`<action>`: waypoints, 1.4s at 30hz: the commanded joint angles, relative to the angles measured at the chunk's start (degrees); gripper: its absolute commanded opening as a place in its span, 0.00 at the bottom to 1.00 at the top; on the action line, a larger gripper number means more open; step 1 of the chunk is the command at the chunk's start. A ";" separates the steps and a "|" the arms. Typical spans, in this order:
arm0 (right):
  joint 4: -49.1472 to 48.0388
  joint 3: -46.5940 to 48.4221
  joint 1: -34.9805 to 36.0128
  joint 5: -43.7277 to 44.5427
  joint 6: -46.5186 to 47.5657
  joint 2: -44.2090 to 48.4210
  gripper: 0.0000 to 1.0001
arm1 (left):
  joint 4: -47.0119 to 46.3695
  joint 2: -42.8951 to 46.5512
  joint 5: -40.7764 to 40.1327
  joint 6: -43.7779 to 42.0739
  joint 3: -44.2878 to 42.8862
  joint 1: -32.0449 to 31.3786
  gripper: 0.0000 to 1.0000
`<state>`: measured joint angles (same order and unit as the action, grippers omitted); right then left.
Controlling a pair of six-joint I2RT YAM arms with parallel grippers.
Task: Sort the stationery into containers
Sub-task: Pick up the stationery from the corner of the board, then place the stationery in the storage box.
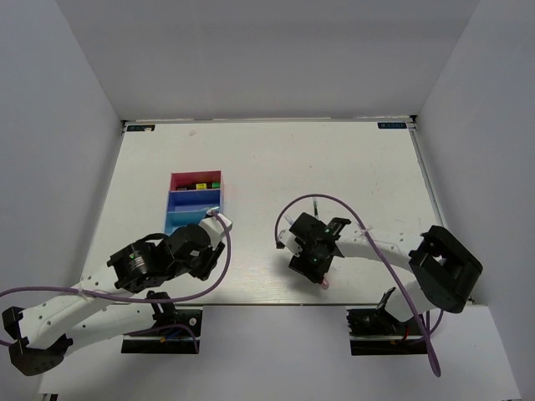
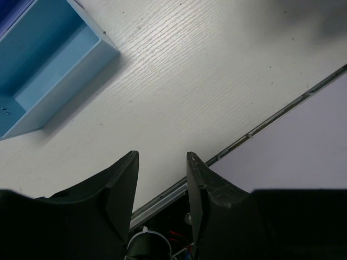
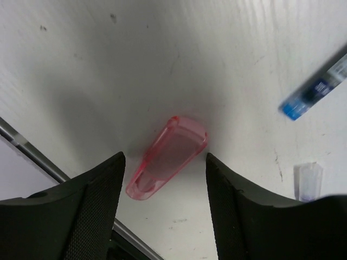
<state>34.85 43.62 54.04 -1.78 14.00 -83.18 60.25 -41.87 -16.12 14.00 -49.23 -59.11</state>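
A translucent pink capsule piece (image 3: 168, 157) lies on the white table, just ahead of and between the tips of my open right gripper (image 3: 165, 160); nothing is gripped. From above it shows as a small pink speck (image 1: 324, 285) near the table's front edge, below my right gripper (image 1: 318, 269). The three-bin organizer stands left of centre: pink bin (image 1: 178, 179) holding green and yellow-capped markers (image 1: 201, 185), dark blue bin (image 1: 194, 200), light blue bin (image 1: 179, 220). My left gripper (image 2: 162, 157) is open and empty over bare table beside the light blue bin (image 2: 49, 70).
A blue-ended pen piece (image 3: 313, 92) and a small clear cap (image 3: 308, 181) lie right of the pink piece. A thin dark pen (image 1: 316, 205) lies beyond the right wrist. The table's front edge (image 2: 271, 119) runs close to both grippers. White walls enclose the table.
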 commanded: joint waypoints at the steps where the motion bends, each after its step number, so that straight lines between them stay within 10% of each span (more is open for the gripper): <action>1: -0.92 0.94 -0.25 -3.41 -1.60 -3.57 0.61 | 1.10 0.82 0.12 0.15 -1.83 -0.21 0.51; 14: 2.94 3.22 -1.83 -5.50 -1.26 -3.93 0.03 | 1.89 -1.20 -0.58 -2.40 -6.14 -0.21 0.51; 20: 5.66 20.87 -1.83 -11.57 11.46 -5.06 0.00 | 1.54 -3.22 0.47 -5.03 -12.01 -0.30 0.51; 31: 7.07 70.65 -2.97 -30.89 15.45 -33.44 0.00 | -3.20 -4.10 6.70 -7.84 -19.41 -0.13 0.50; 42: -27.79 77.14 -7.81 -45.24 -0.28 -49.35 0.00 | -2.15 -5.15 9.09 -9.34 -22.83 -0.30 0.50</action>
<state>21.89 119.15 46.94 -40.69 19.49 -131.48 57.87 -46.24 -8.36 5.50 -69.91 -59.11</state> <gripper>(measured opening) 0.323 0.502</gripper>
